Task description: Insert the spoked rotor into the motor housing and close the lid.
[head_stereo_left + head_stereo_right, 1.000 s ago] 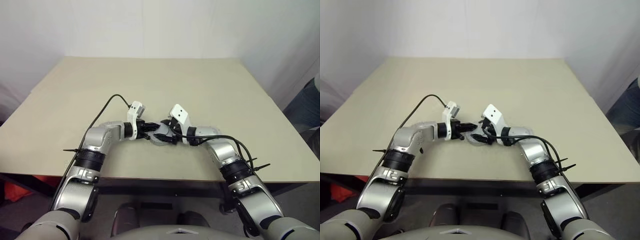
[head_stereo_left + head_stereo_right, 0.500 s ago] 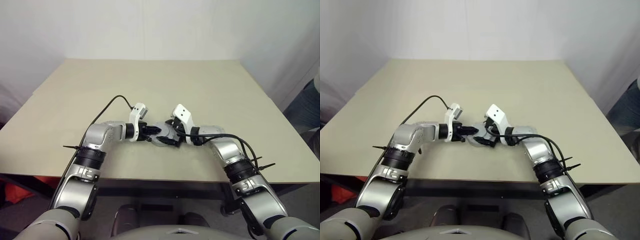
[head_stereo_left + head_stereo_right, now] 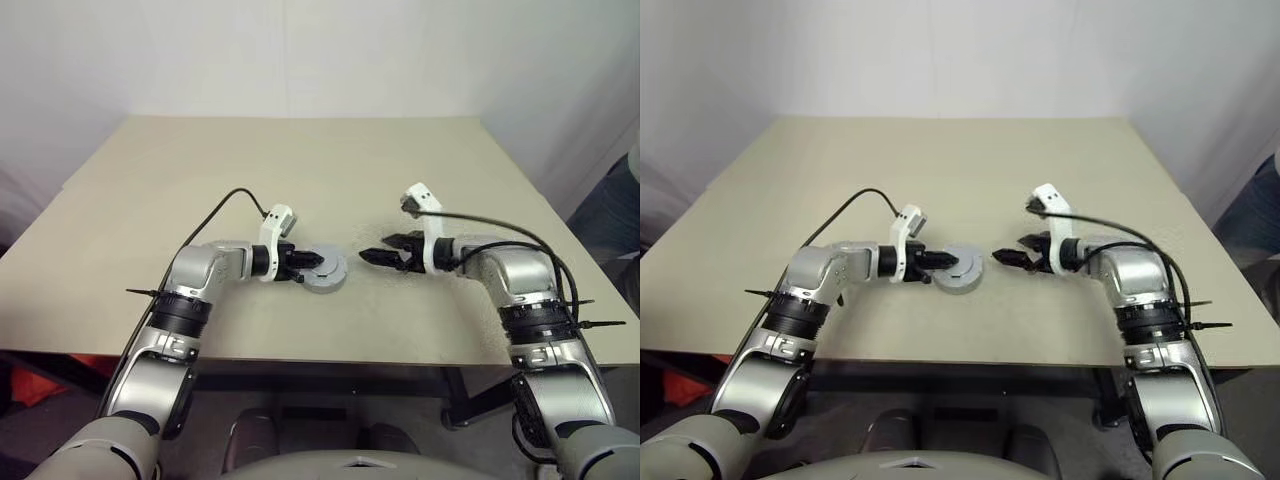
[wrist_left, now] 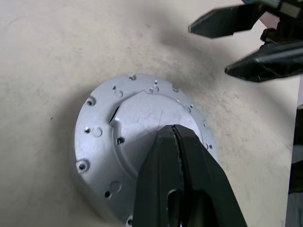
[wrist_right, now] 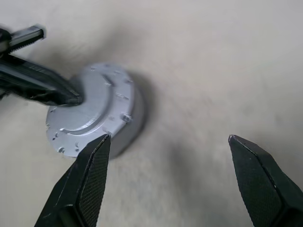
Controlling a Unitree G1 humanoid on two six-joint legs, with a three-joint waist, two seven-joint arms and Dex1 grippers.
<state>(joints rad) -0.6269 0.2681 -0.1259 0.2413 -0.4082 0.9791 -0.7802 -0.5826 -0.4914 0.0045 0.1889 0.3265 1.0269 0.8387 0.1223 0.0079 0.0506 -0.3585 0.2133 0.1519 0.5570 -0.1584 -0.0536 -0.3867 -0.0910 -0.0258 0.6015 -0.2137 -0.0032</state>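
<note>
The motor housing (image 5: 134,122) stands as a round silver-grey cup on the table, a little in front of its middle. The lid (image 3: 326,272) sits closed on it, plain grey face up. The spoked rotor is hidden from view. My left gripper (image 3: 317,260) is shut, and its tip (image 4: 174,130) rests on the lid's top. My right gripper (image 3: 372,251) hovers a short way to the right of the housing, apart from it, open wide with nothing between its fingers (image 5: 90,179). The left wrist view also catches the right gripper (image 4: 208,49).
The beige table (image 3: 300,170) stretches wide behind and to both sides of the housing. A black cable (image 3: 225,205) loops up from my left wrist. A dark blue shape (image 3: 612,215) stands past the table's right edge.
My right gripper has drawn away from the lid to the right, rolled, and opened wide. The left gripper has stayed shut on top of the lid.
</note>
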